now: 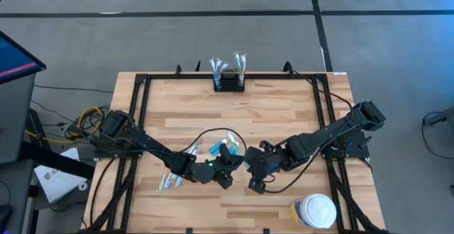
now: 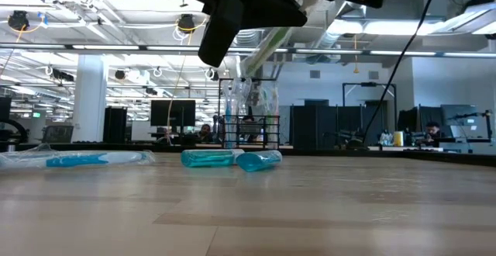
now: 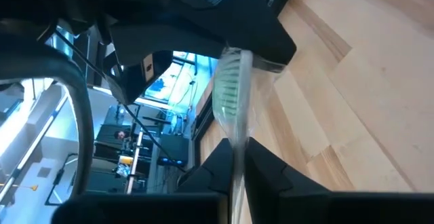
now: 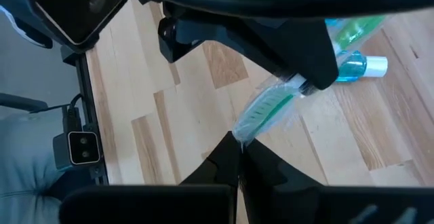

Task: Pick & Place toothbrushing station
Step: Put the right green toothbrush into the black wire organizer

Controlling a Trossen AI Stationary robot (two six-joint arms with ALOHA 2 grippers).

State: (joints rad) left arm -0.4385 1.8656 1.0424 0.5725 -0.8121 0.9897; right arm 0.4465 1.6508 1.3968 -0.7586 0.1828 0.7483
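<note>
From above, the wooden bench [image 1: 284,113] sits on a grey floor, framed by black rails; the black caddy [image 1: 229,82] stands at the middle of the far edge, wrapped toothbrushes sticking up from it; a white-lidded jar [image 1: 313,210] rests near the front right corner; two blue bottles [image 1: 219,147] and several wrapped toothbrushes [image 1: 170,180] lie near the front centre; the left gripper [image 1: 225,164] and right gripper [image 1: 248,164] meet tip to tip there, well apart from the caddy, and what they pinch between them is too small to read from here.

At bench height, an open office with ceiling lights, pillars and monitors fills the background; the caddy is a dim rack far back at centre; two teal bottles and a long wrapped toothbrush lie on the wood; the arms are cut off at the top edge.

The left wrist view shows a green-bristled toothbrush [image 3: 229,95] in clear wrap, the left jaws clenched on its lower part, its upper end in the other gripper.

The right wrist view shows the same toothbrush, the right jaws clenched on its tip; a dark arm hides its far end.
</note>
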